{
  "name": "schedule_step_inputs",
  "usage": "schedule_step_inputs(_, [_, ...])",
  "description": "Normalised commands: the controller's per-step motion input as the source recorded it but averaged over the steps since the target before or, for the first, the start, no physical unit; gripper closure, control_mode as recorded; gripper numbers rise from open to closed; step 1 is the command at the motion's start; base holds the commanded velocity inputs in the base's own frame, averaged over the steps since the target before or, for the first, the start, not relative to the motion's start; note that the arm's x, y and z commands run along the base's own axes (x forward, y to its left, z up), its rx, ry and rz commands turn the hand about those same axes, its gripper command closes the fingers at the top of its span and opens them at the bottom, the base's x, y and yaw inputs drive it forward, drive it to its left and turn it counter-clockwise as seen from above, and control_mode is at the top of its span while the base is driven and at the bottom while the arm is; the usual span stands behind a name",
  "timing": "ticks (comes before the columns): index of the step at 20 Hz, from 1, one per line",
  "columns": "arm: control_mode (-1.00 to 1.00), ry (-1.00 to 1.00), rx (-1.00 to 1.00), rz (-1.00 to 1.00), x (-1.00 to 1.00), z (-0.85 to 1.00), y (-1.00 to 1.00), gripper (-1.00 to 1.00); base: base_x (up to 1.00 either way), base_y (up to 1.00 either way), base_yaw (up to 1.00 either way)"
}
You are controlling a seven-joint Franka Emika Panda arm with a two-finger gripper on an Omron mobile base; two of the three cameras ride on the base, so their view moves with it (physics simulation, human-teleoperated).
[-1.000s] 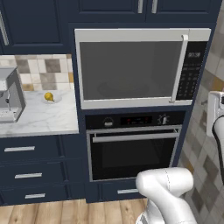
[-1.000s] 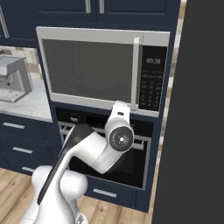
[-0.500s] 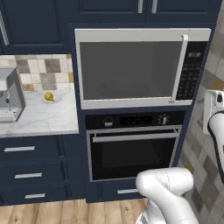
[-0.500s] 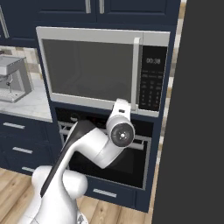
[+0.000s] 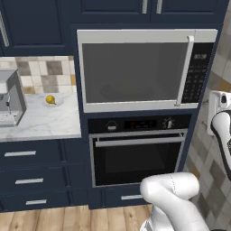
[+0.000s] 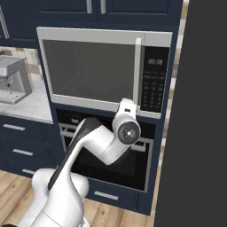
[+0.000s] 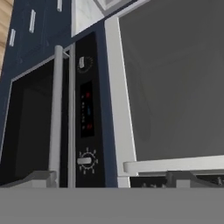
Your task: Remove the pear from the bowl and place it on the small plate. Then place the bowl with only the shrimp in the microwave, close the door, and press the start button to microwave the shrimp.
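Navy cabinets, marble counter (image 5: 45,121) — microwave (image 5: 144,70) door (image 5: 135,72) closed above black oven (image 5: 140,153); gripper (image 7: 109,177) spread wide, empty.

navy cabinets (image 5: 36,27), marble counter (image 5: 45,122), wood floor (image 5: 67,219)

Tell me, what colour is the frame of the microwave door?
White-silver; the microwave door shows it best in the left base view.

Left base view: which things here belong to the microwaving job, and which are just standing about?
Part of the job:
- microwave
- its door, shut
- door handle
- control strip
- pear, a small yellow fruit on the counter

Just standing about:
- black oven
- coffee machine
- drawers
- upper cabinets
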Motion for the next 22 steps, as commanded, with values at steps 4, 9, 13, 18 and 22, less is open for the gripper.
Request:
schedule_step_inputs(4, [-1.00,0.00,0.00,0.00,0.21,-0.09,-0.08,-1.00,0.00,0.00,0.00])
schedule_step_inputs(9, [-1.00,0.00,0.00,0.00,0.20,-0.13,0.00,-1.00,0.00,0.00,0.00])
schedule_step_inputs(13, [-1.00,0.00,0.00,0.00,0.18,-0.13,0.00,-1.00,0.00,0.00,0.00])
schedule_step_inputs(18, [-1.00,0.00,0.00,0.00,0.15,-0.03,-0.07,-1.00,0.00,0.00,0.00])
schedule_step_inputs(22, [-1.00,0.00,0.00,0.00,0.14,0.00,-0.19,-1.00,0.00,0.00,0.00])
